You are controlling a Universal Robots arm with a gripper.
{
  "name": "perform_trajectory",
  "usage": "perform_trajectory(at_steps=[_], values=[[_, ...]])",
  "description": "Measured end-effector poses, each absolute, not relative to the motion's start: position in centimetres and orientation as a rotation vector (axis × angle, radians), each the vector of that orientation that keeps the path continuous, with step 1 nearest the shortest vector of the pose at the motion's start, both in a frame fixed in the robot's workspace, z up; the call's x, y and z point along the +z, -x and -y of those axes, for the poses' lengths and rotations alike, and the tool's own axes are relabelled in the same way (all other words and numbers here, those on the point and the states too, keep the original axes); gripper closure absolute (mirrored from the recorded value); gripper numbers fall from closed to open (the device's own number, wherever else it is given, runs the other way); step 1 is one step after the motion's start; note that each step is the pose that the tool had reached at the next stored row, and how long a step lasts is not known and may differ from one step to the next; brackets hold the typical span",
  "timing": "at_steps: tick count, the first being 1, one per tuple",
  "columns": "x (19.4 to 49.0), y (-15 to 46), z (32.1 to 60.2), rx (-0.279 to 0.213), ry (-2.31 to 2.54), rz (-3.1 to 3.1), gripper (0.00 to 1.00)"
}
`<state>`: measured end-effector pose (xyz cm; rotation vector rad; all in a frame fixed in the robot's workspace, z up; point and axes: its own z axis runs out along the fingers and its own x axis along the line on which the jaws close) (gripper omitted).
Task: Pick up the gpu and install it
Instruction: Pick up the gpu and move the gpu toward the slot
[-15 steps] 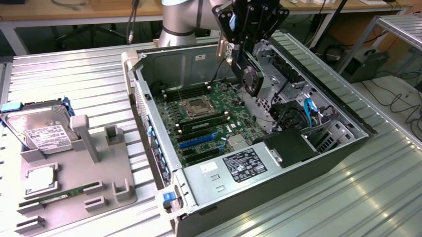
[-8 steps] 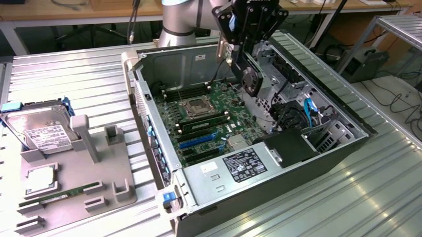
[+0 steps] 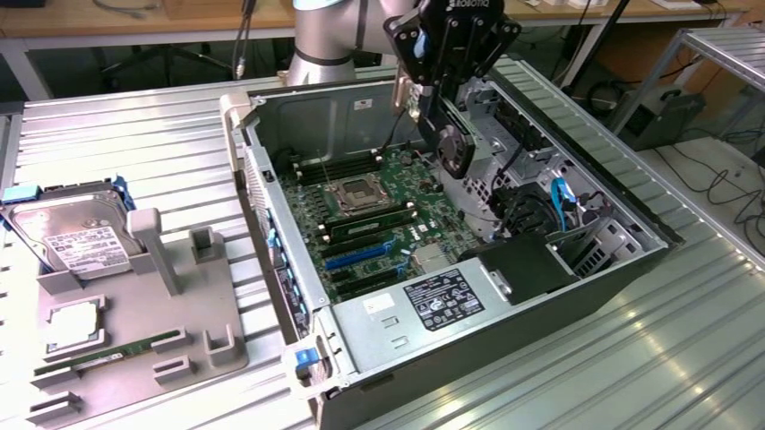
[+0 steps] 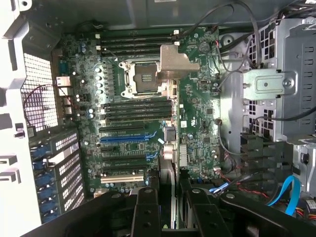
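Grey plastic formed the tray (image 3: 221, 354) on the bench (image 3: 143, 134) at the exterior view's left, carrying a drive (image 3: 72, 237) and a RAM stick (image 3: 107, 351). Right of it stood the open case (image 3: 245, 179), its board (image 3: 371, 224) exposed with a blue slot (image 3: 358, 257) among the darker ones. Above the case's far side hung the end effector (image 3: 433, 100), its jaws mostly closed and clamped on the gpu (image 3: 449, 143), which hung on edge over the board and clear of it, round fan facing the exterior view's right. From the wrist, the gpu (image 4: 174, 61) appeared edge-on between the fingers (image 4: 148, 207), above the slots (image 4: 123, 138). The card looked stiff and fairly light, yet fragile: the fan and the bare circuit side would not tolerate squeezing. The flat shroud and board faces near the upper edge seemed the sound place to hold it, leaving the connector edge free. Smooth plastic under the fingers could let it slip or tilt.
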<state>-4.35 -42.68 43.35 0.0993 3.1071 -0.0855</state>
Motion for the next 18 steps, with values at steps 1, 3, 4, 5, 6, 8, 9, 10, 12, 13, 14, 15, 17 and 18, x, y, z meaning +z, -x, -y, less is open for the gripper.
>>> perform_trajectory(at_steps=[1, 3, 4, 5, 6, 8, 9, 10, 12, 13, 14, 15, 17, 18], values=[[43.32, 4.35, 42.68, -0.086, -0.099, -3.107, 0.74], [43.21, 4.35, 42.68, -0.086, -0.099, -3.107, 0.74], [43.18, 4.35, 42.67, -0.086, -0.099, -3.107, 0.74], [43.15, 4.35, 42.67, -0.086, -0.099, -3.107, 0.74], [43.12, 4.35, 42.67, -0.086, -0.099, -3.107, 0.74], [43.06, 4.35, 42.67, -0.086, -0.099, -3.107, 0.74], [43.03, 4.35, 42.67, -0.086, -0.099, -3.107, 0.74], [43.01, 4.35, 42.67, -0.086, -0.099, -3.107, 0.74], [42.95, 4.35, 42.67, -0.086, -0.099, -3.107, 0.74], [42.92, 4.35, 42.66, -0.086, -0.099, -3.107, 0.74], [42.89, 4.35, 42.67, -0.086, -0.099, -3.107, 0.74], [42.84, 4.35, 42.66, -0.086, -0.099, -3.107, 0.74], [42.76, 4.35, 42.66, -0.086, -0.099, -3.107, 0.74], [42.73, 4.35, 42.66, -0.086, -0.099, -3.107, 0.74]])
